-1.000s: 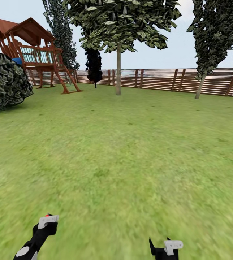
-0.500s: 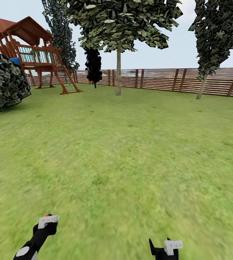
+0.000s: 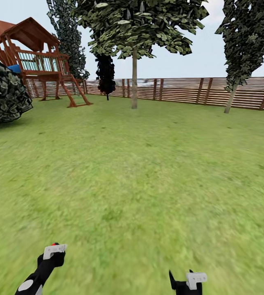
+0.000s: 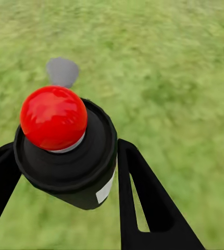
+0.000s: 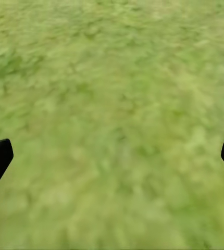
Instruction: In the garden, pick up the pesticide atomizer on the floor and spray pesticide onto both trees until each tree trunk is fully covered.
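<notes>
The left gripper's (image 4: pixel 65 172) jaws stay clamped on the pesticide atomizer (image 4: pixel 65 148), red ball uppermost, while the right gripper's (image 5: pixel 112 156) jaws gape over bare lawn (image 3: pixel 148 172). Since a second ago, the playhouse (image 3: pixel 33 61) and bush (image 3: pixel 3 94) have slid leftward; the trees (image 3: pixel 134 61) stand far off by the fence (image 3: pixel 189 90).

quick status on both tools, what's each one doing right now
Left tool: shut on the atomizer, a black can with a red cap.
Right tool: open, holding nothing, over the grass.
</notes>
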Available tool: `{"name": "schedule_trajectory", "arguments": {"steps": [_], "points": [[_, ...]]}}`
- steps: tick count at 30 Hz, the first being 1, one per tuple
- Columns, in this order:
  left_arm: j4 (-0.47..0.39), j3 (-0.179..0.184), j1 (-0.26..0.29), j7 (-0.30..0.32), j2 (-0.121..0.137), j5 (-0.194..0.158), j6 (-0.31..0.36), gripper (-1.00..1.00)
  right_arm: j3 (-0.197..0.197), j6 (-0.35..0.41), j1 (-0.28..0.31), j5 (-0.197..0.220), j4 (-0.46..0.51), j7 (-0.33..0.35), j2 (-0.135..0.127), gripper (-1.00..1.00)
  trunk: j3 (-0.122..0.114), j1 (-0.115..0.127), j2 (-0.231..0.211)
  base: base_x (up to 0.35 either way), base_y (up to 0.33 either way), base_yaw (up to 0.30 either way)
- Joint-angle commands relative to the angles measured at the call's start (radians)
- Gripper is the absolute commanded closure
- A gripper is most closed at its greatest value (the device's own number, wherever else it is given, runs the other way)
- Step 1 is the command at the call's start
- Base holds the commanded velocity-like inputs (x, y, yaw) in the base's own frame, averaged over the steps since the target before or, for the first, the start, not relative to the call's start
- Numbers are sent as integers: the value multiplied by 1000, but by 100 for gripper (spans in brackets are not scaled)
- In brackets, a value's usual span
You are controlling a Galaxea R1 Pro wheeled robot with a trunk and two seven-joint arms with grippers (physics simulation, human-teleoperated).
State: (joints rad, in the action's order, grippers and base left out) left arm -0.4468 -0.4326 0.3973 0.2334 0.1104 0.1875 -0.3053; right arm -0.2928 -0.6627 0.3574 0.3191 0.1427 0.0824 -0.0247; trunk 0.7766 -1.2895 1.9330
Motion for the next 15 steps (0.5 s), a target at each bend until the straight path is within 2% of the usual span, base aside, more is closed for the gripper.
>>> {"name": "schedule_trajectory", "arguments": {"steps": [1, 15], "points": [[-1, 0, 0, 0, 0, 0, 0, 100, 0, 0, 0, 0, 0, 0, 0, -100, 0, 0, 0, 337, 0, 0], [0, 0, 0, 0, 0, 0, 0, 100, 0, 0, 0, 0, 0, 0, 0, -100, 0, 0, 0, 337, 0, 0]]}}
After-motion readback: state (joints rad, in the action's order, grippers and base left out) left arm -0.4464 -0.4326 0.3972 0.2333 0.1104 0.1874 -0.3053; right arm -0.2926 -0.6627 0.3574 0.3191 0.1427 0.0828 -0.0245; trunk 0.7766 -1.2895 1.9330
